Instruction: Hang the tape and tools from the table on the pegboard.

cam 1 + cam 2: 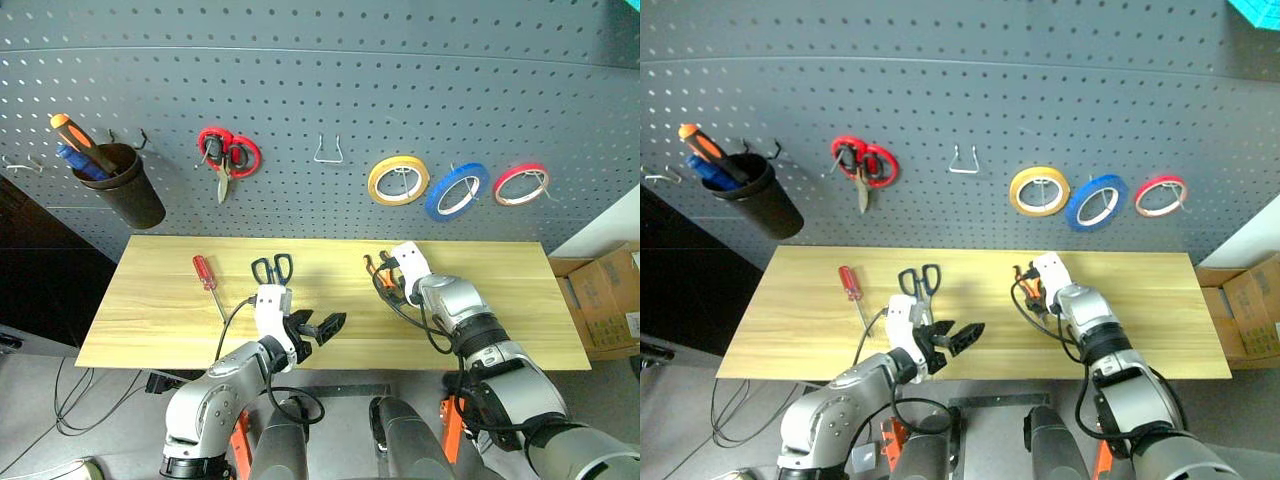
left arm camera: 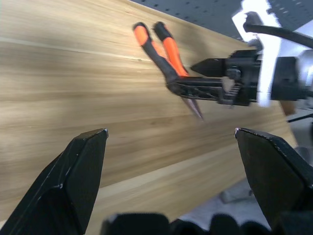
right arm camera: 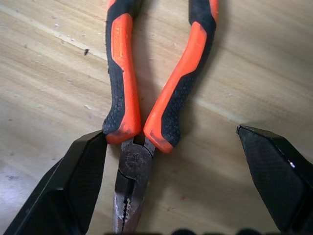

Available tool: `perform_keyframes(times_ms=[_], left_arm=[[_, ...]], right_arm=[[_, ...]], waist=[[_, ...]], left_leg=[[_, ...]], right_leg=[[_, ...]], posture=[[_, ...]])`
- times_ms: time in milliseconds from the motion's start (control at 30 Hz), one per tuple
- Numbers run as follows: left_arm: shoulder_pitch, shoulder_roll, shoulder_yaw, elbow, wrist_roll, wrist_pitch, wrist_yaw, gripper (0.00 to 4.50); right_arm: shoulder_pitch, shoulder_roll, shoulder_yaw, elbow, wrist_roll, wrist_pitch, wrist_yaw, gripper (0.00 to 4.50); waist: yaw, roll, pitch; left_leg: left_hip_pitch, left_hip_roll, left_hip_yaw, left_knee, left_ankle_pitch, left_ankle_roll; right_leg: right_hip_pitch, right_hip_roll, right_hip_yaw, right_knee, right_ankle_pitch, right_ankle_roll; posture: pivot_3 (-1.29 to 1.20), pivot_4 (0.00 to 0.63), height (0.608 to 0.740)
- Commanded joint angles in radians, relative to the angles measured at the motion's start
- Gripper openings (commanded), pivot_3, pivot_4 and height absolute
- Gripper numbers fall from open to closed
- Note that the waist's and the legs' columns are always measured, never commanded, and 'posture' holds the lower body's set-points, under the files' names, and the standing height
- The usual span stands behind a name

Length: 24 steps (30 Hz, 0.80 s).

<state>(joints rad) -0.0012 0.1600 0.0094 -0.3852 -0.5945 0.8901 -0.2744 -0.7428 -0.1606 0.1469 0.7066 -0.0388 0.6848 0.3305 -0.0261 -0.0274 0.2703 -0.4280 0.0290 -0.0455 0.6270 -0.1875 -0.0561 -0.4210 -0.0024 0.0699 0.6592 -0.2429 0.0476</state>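
Head view: blue tape [image 1: 457, 190] hangs on the pegboard [image 1: 320, 90]; scissors [image 1: 272, 268] and screwdriver [image 1: 207, 277] lie on the table [image 1: 520, 300]. Left wrist: left pincer [image 2: 171, 181] wide above the table. Right wrist: right pincer [image 3: 176, 181] wide, straddling the pliers [image 3: 146, 98].

red-handled scissors [image 1: 226, 156], a black cup [image 1: 125, 186], yellow [image 1: 398, 181] and red-pink rolls [image 1: 521, 185] hang up.

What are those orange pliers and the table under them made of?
The pliers: handles look like moulded rubbery plastic, matte orange and black with a stippled grip; the jaws look like dull grey steel with worn, speckled serrations. The table: pale wood-grain top, possibly laminate rather than solid wood, with a smooth, low-sheen finish.
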Motion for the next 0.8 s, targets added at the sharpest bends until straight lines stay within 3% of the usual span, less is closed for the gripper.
perform_keyframes(times_ms=[33, 67, 167, 400, 800], left_arm=[[0.017, 0.000, 0.001, -0.055, -0.032, 0.010, -0.008, 4.50], [0.018, 0.001, 0.001, -0.056, -0.034, 0.011, -0.007, 4.50], [0.018, 0.005, 0.000, -0.058, -0.041, 0.012, -0.004, 4.50], [0.005, 0.009, 0.003, -0.044, -0.046, 0.009, -0.008, 4.50], [-0.028, 0.003, -0.008, -0.012, -0.038, -0.006, -0.018, 4.50]], right_arm=[[-0.008, 0.019, -0.007, 0.058, 0.000, -0.011, -0.003, 4.46], [-0.012, 0.022, -0.006, 0.068, -0.001, -0.014, 0.000, 4.46], [-0.018, 0.025, -0.011, 0.087, 0.000, -0.011, 0.001, 3.90], [-0.028, 0.017, -0.006, 0.103, -0.007, -0.031, 0.012, 1.70], [-0.035, -0.012, -0.009, 0.101, -0.020, -0.049, 0.037, 1.70]], waist=[[-0.001, 0.000, 0.001], [-0.001, 0.000, 0.001], [-0.001, 0.000, 0.001], [-0.001, 0.000, 0.002], [-0.002, 0.000, 0.002]], left_leg=[[0.000, 0.000, 0.000, 0.000, 0.000, 0.000], [0.000, 0.000, 0.000, 0.000, 0.000, 0.000], [0.000, 0.000, 0.000, 0.000, 0.000, 0.000], [0.000, 0.000, -0.001, 0.000, 0.000, 0.000], [0.000, 0.000, -0.001, -0.002, 0.000, 0.000]], right_leg=[[0.000, 0.000, 0.000, 0.000, -0.001, -0.001], [0.000, 0.000, 0.000, 0.000, -0.001, -0.001], [0.000, 0.000, 0.000, 0.000, -0.002, -0.003], [0.000, 0.000, 0.000, -0.001, -0.003, -0.005], [0.000, 0.000, 0.000, -0.003, -0.003, -0.005]], posture=[[0.13, 0.318, 0.740], [0.13, 0.318, 0.740], [0.13, 0.317, 0.740], [0.13, 0.310, 0.740], [0.11, 0.288, 0.740]])
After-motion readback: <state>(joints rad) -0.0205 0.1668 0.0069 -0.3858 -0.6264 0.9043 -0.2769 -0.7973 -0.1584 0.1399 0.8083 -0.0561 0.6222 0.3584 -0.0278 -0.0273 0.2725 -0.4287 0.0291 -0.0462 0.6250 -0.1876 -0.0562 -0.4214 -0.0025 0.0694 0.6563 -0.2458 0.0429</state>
